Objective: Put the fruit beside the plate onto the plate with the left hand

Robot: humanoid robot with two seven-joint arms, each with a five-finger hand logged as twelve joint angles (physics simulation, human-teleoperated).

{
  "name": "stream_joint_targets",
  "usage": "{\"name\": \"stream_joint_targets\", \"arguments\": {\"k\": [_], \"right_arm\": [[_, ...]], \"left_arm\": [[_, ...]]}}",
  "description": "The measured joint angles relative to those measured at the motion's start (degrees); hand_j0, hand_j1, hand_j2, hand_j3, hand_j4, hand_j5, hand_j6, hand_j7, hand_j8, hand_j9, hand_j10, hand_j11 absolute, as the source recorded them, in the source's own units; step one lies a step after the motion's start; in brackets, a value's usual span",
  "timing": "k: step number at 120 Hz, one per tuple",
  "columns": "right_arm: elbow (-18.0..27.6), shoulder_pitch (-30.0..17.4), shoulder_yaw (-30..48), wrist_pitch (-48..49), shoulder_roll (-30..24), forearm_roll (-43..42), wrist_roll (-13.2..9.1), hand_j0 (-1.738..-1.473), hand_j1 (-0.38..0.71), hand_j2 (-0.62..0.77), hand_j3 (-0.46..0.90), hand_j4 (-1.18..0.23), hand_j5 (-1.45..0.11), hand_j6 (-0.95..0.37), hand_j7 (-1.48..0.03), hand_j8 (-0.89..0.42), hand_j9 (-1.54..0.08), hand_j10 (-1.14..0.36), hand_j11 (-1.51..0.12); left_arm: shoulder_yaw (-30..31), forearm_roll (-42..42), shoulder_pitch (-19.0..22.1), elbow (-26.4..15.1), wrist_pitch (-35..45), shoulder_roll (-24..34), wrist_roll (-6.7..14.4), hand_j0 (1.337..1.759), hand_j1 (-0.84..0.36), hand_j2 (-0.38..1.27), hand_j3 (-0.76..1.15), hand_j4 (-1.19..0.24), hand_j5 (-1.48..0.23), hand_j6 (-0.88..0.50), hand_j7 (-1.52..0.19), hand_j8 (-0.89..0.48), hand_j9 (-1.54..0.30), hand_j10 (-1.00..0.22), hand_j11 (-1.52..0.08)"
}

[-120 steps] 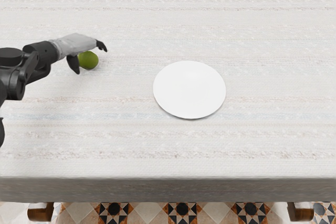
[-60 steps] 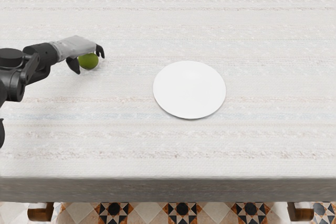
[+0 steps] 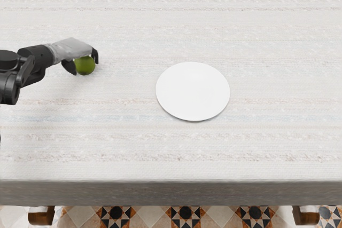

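A small green fruit [image 3: 85, 65] sits at the left side of the table, well to the left of the round white plate [image 3: 193, 91]. My left hand [image 3: 80, 58] comes in from the left edge and is curled over the fruit from above and behind. Its dark fingertips [image 3: 94, 54] wrap the fruit's far side and its thumb the near left side. Part of the fruit is hidden under the palm. I cannot tell whether the fruit is off the table. The plate holds nothing. The right arm does not show.
The pale striped tabletop [image 3: 171, 132] stretches wide around the plate. Its front edge runs along the bottom, with a patterned tiled floor [image 3: 184, 217] below. A grey wall stands behind the table's far edge.
The left hand's fingers have curled down around the fruit. Hand and fruit have shifted slightly to the left, toward the arm.
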Motion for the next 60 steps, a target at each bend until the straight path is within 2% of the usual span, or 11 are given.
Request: {"name": "stream_joint_targets", "arguments": {"k": [5, 23, 60], "right_arm": [[0.0, 0.0, 0.0, 0.0, 0.0, 0.0, 0.0, -1.658, -0.35, 0.00, 0.00, 0.00, 0.00, 0.00, 0.00, 0.00, 0.00, 0.00, 0.00], [0.0, 0.1, 0.0, 0.0, 0.0, 0.0, 0.0, -1.658, -0.35, 0.00, 0.00, 0.00, 0.00, 0.00, 0.00, 0.00, 0.00, 0.00, 0.00], [0.1, 0.1, 0.0, 0.0, 0.0, 0.0, 0.0, -1.658, -0.35, 0.00, 0.00, 0.00, 0.00, 0.00, 0.00, 0.00, 0.00, 0.00, 0.00]], "left_arm": [[0.1, -0.1, 0.3, 0.0, 0.1, 0.1, 0.0, 1.658, -0.21, 0.11, 0.00, -0.54, -0.58, -0.37, -0.61, -0.40, -0.63, -0.49, -0.63], [0.3, 0.0, 0.6, 0.0, 0.1, 0.2, 0.0, 1.657, -0.23, 0.13, 0.00, -0.57, -0.62, -0.41, -0.65, -0.41, -0.67, -0.52, -0.67], [0.3, 0.0, 0.7, 0.0, 0.0, 0.4, 0.0, 1.657, -0.24, 0.31, 0.00, -0.64, -0.71, -0.44, -0.74, -0.43, -0.76, -0.59, -0.76]]}}
